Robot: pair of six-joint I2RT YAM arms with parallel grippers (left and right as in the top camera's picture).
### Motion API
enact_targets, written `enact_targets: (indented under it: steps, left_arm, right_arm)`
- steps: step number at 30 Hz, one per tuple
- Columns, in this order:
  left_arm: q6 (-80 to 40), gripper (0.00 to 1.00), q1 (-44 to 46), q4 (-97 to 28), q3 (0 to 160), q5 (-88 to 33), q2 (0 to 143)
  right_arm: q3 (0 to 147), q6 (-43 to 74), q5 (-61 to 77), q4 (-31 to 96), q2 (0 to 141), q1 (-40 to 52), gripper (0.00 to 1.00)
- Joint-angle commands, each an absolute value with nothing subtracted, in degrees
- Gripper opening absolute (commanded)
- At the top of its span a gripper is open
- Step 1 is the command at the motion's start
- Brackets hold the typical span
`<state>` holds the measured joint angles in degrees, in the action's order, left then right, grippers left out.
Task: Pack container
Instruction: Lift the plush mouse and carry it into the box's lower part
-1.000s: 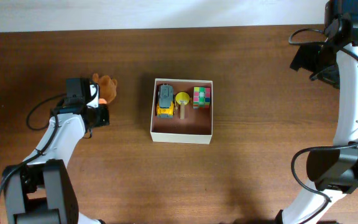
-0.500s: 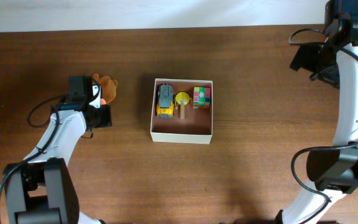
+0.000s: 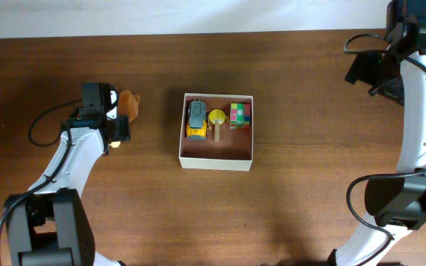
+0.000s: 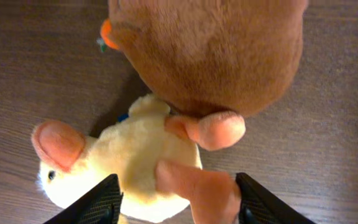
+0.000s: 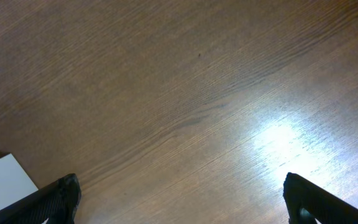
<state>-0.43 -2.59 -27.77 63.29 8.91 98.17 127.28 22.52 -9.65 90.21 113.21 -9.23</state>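
The container point(image 3: 217, 163), a white-walled square box with a brownish inside, stands mid-table. A yellow-and-grey toy vehicle point(image 3: 196, 120), a yellow round piece on a stick point(image 3: 217, 121) and a multicoloured cube point(image 3: 240, 115) lie along its far side. Left of it lie two plush toys point(image 3: 129, 104). My left gripper point(image 3: 117, 127) is over them. In the left wrist view one plush point(image 4: 210, 56) is brown and the other pale yellow with orange limbs. The left gripper point(image 4: 176, 202) is open, its fingers either side of the yellow body and an orange limb. My right gripper point(image 5: 182, 199) is open over bare wood, far right point(image 3: 368, 70).
The dark wooden table point(image 3: 309, 192) runs to a pale strip along the far edge. A white corner point(image 5: 2, 180) shows at the lower left of the right wrist view. Both arms' bases stand at the near corners.
The left gripper has opened from shut and shifted slightly toward the yellow plush toy, which now sits between its fingers. The right arm has not moved.
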Motion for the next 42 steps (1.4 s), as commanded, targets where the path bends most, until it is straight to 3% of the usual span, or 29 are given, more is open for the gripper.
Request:
enact_targets:
  steps: [1, 3, 6, 10, 17, 33, 42]
  left_arm:
    - [-0.2, 0.56, -2.5, -27.2, 64.3, 10.4, 100.5]
    - [-0.1, 0.49, -2.5, -27.0, 64.3, 10.3, 101.4]
    - [-0.1, 0.24, -2.4, -27.0, 64.3, 10.3, 102.7]
    - [-0.2, 0.02, -2.3, -27.0, 64.3, 10.3, 103.4]
    - [-0.8, 0.02, -0.4, -29.7, 66.1, 10.3, 103.1]
    - [-6.4, 0.02, 3.4, -49.1, 83.2, 10.3, 96.2]
    - [-9.4, 0.02, 8.8, -55.1, 85.6, 3.4, 88.9]
  right_arm:
    - [127.0, 23.2, -10.6, 90.2, 113.6, -9.4, 0.99]
    - [127.0, 23.2, -10.6, 90.2, 113.6, -9.4, 0.99]
    - [127.0, 23.2, -10.6, 90.2, 113.6, -9.4, 0.99]
    - [127.0, 23.2, -10.6, 90.2, 113.6, -9.4, 0.99]
    - [127.0, 23.2, -10.6, 90.2, 113.6, -9.4, 0.99]
    - [127.0, 23.2, -10.6, 90.2, 113.6, -9.4, 0.99]
    - [127.0, 23.2, -10.6, 90.2, 113.6, -9.4, 0.99]
